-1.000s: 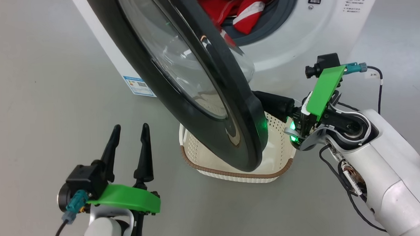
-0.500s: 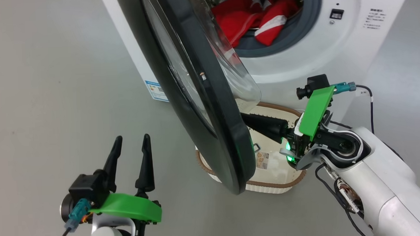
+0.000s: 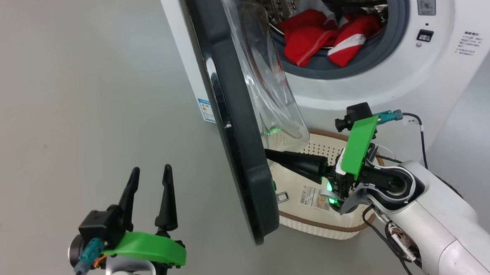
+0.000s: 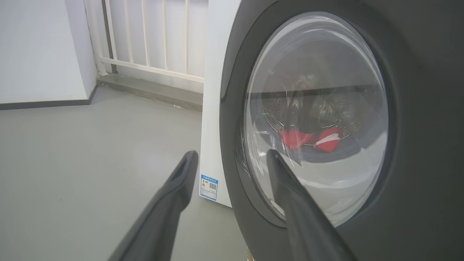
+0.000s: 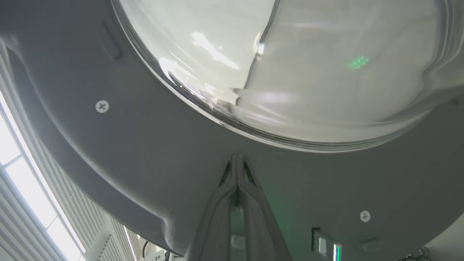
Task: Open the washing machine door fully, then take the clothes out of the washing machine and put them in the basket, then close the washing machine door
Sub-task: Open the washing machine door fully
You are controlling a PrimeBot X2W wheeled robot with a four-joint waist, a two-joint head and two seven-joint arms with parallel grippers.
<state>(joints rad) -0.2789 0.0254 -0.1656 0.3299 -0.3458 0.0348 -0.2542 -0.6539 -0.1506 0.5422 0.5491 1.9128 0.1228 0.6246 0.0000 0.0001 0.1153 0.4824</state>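
Observation:
The washing machine door (image 3: 236, 125) stands about edge-on to the head view, its black rim toward me and its clear glass bowl (image 3: 268, 95) bulging toward the white washing machine (image 3: 371, 86). Red clothes (image 3: 332, 42) with white stripes lie in the drum mouth. My right gripper (image 3: 268, 153) is shut, its tips pressed against the door's inner face (image 5: 181, 152) below the glass (image 5: 308, 72). The cream basket (image 3: 315, 227) sits on the floor under that arm. My left gripper (image 3: 149, 172) stands open at lower left, apart from the door (image 4: 417, 127), with nothing between its fingers (image 4: 174, 185).
Grey floor (image 3: 82, 99) lies to the left of the machine. In the left wrist view a white railing (image 4: 152, 36) and a white wall (image 4: 40, 50) stand behind the machine's side, which carries a small blue label (image 4: 209, 187). A paper label (image 3: 309, 196) lies in the basket.
The door has swung further open, from slanted across the basket to nearly edge-on, with my shut right gripper against its inner face. The head view has shifted, showing more of the drum. The left gripper stays open.

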